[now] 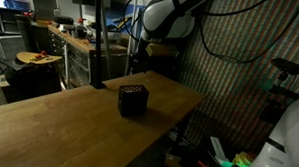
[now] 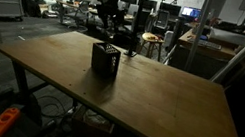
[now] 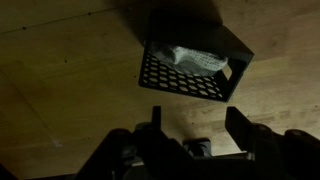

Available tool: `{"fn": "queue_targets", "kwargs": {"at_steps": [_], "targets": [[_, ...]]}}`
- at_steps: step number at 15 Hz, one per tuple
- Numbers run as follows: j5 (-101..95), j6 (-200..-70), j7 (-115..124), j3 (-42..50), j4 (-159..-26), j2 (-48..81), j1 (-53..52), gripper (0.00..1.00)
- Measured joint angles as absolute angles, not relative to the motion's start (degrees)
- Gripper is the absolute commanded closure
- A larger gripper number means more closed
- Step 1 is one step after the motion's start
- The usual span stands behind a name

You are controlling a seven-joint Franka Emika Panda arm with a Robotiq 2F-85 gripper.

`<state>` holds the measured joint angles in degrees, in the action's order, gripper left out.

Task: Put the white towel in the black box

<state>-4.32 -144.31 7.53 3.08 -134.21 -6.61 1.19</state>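
Towel [image 3: 197, 61]: inside the box [image 3: 180, 82], at 12 o'clock from your gripper [image 3: 193, 125].
Gripper: fingers apart, holding nothing, clear of the box.
Left: seemingly nothing; you look done.

no readable text, no labels, no brands, no numbers, no signs in any view

The desk [image 1: 58, 115] is pale wood, smooth, with a soft shine. Its grain shows as thin lines. The black box [image 3: 185, 82] has matt sides full of little holes, like a metal grid. The white towel [image 3: 197, 61] is soft, crumpled cloth.
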Motion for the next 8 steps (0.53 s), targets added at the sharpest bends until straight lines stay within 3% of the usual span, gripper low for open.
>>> {"fn": "queue_targets", "kwargs": {"at_steps": [1, 3, 8], "targets": [[-1.7, -144.5, 5.4, 3.1, -134.5, -7.3, 1.2, 0.19], [-1.1, -144.2, 4.7, 3.1, -134.7, -7.7, 1.2, 0.04], [-1.2, -144.2, 4.8, 3.0, -134.7, -6.8, 1.2, 0.03]]}}
